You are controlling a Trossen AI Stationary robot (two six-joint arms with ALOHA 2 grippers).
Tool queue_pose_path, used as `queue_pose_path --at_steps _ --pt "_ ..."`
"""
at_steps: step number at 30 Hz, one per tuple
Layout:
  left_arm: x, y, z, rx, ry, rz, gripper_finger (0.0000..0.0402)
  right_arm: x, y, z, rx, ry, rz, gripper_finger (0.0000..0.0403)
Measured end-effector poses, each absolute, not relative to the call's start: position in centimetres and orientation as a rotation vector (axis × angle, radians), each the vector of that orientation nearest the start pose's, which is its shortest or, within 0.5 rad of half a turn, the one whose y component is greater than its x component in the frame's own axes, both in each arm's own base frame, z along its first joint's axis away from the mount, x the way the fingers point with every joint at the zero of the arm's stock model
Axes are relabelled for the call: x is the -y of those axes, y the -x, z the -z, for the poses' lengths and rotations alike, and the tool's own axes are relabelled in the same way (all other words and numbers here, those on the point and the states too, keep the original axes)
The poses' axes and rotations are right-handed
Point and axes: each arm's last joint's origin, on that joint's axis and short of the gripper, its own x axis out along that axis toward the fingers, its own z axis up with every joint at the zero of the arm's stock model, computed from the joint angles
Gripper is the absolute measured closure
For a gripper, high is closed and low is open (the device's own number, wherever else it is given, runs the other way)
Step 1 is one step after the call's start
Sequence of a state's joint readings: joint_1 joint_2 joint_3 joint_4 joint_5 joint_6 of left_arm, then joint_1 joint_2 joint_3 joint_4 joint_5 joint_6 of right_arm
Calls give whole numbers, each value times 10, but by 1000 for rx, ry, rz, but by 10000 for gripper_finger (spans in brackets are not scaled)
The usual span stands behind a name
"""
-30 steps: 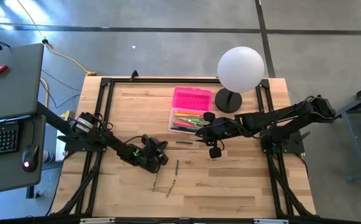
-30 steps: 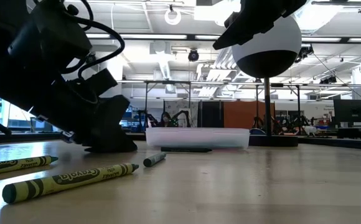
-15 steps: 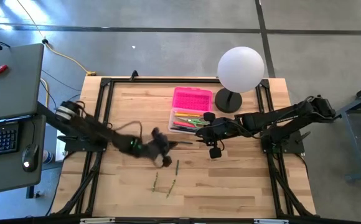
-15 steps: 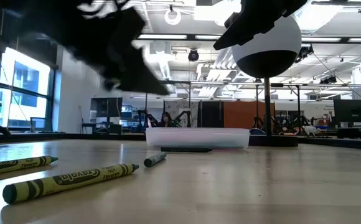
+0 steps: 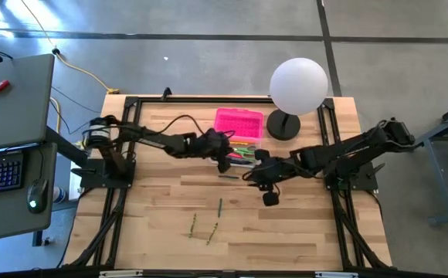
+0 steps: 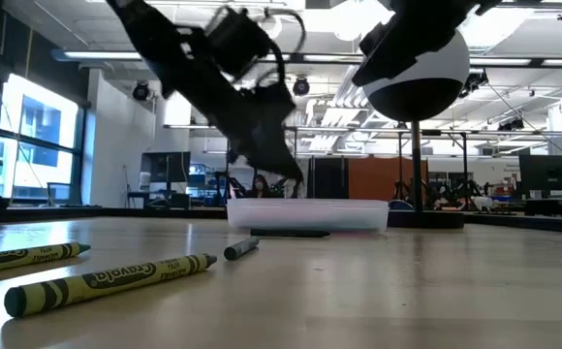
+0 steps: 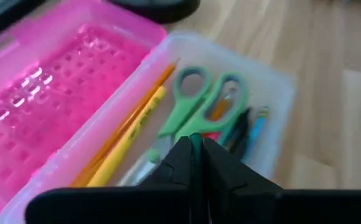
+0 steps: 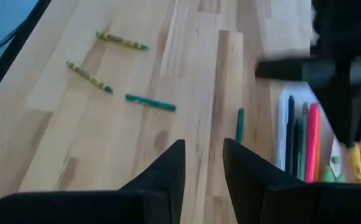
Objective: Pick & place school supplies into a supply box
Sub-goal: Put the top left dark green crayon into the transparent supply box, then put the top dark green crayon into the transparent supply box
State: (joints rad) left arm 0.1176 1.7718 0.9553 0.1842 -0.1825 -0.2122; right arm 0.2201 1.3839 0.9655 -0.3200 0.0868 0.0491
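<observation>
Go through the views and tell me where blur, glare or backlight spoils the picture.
Low view: the left arm is smeared and reads as a backlit silhouette against bright windows and ceiling lights; the near crayons are sharp. Left wrist view: soft all over, with glare spots on the pink lid. Right wrist view: the other arm's gripper is a dark blur. High view: evenly lit, sun patches on the floor.

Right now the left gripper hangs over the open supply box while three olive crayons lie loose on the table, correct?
Not quite: two olive crayons plus two green ones lie loose, as the right wrist view shows. The left gripper does hang over the open supply box.
</observation>
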Motion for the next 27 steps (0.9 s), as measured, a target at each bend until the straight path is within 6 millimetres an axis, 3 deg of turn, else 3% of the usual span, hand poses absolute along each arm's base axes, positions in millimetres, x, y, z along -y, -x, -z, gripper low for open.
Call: queue_pose_path --at_steps 9,13,21,27 --pt "-60 -373 -144 -663 203 -340 326 -85 -309 -213 -798 40 -207 315" --pt "-62 -377 -147 -645 181 -337 321 -88 -318 -197 -811 70 -275 316" --pt "-63 -381 -153 -617 140 -352 290 -83 -327 -195 -740 92 -43 316" --pt "-64 -386 -169 -592 120 -352 265 -80 -328 -195 -745 35 -27 316"
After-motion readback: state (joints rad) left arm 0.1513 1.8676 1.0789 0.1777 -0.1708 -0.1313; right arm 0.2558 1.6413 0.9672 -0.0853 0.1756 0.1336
